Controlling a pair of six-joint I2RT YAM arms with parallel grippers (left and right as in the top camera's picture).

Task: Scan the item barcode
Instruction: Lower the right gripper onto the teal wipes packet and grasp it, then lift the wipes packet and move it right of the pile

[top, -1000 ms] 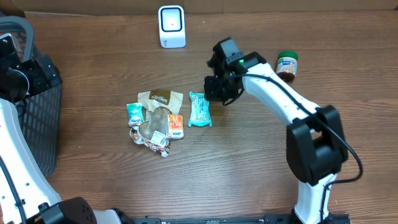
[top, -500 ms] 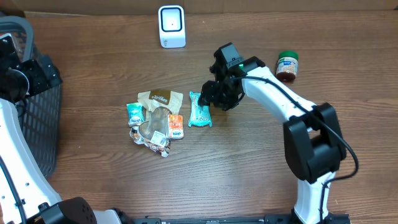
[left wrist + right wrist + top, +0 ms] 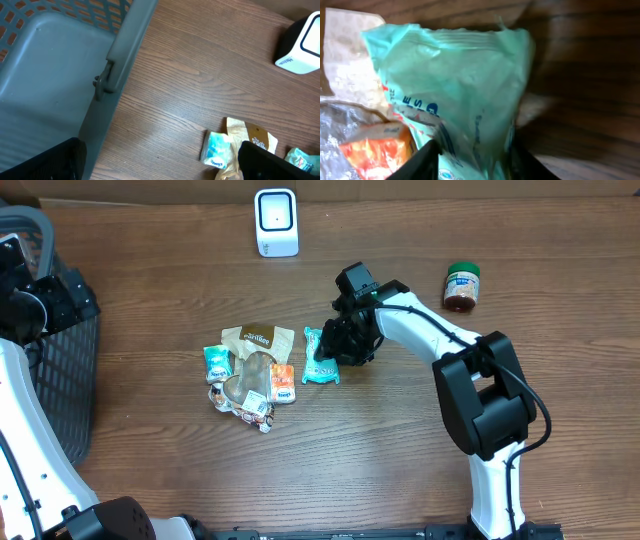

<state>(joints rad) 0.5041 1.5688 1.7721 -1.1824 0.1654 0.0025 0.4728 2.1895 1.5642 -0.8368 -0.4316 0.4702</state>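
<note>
A teal snack packet [image 3: 320, 357] lies flat on the wooden table, just right of a small pile of snack packets [image 3: 250, 370]. My right gripper [image 3: 337, 348] has come down on the packet's right edge. In the right wrist view the teal packet [image 3: 460, 90] fills the frame, and the right gripper [image 3: 472, 162] pinches its crinkled film between both dark fingers. The white barcode scanner [image 3: 276, 222] stands at the back of the table. My left gripper [image 3: 160, 170] hangs open beside the basket, with nothing between its fingers.
A grey plastic basket [image 3: 60, 380] stands at the left edge, under the left arm. A brown jar with a green lid [image 3: 462, 286] sits at the back right. The pile holds a tan pouch [image 3: 258, 338], a small teal packet [image 3: 217, 149] and an orange packet [image 3: 282, 383].
The right gripper has dropped down and to the left onto the teal packet. Its jaws spread and then closed in on the packet's edge. The left arm has stayed still.
</note>
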